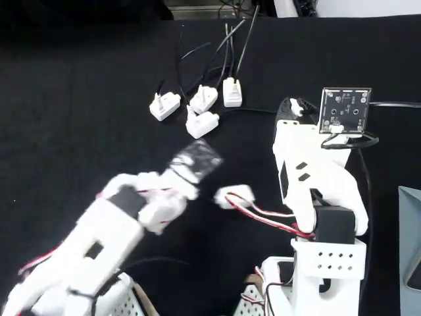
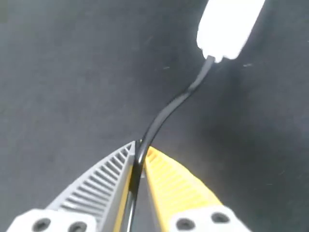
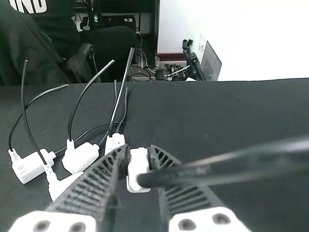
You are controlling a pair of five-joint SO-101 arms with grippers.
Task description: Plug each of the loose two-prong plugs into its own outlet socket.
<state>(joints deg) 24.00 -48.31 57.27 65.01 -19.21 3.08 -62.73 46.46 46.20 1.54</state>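
Note:
Several white two-prong plugs lie at the table's far middle: one [image 1: 164,105], a second [image 1: 204,99], a third [image 1: 231,92] and a nearer one [image 1: 202,123], all trailing black cords. My left gripper [image 1: 197,160] hovers just in front of them. In the left wrist view this gripper [image 2: 140,147] is shut on a black cord [image 2: 166,111] that runs to a white outlet block ahead. My right gripper [image 3: 138,152] holds a white plug [image 3: 137,169] between its fingers, with a black cord [image 3: 231,166] trailing from it. The other plugs [image 3: 79,157] lie beyond it.
The right arm [image 1: 309,178] stands folded at the right, its camera board [image 1: 345,108] raised. A small white outlet block under red and white wires lies between the arms. Black cords [image 1: 227,46] fan toward the far edge. A grey object [image 1: 411,237] sits at the right edge.

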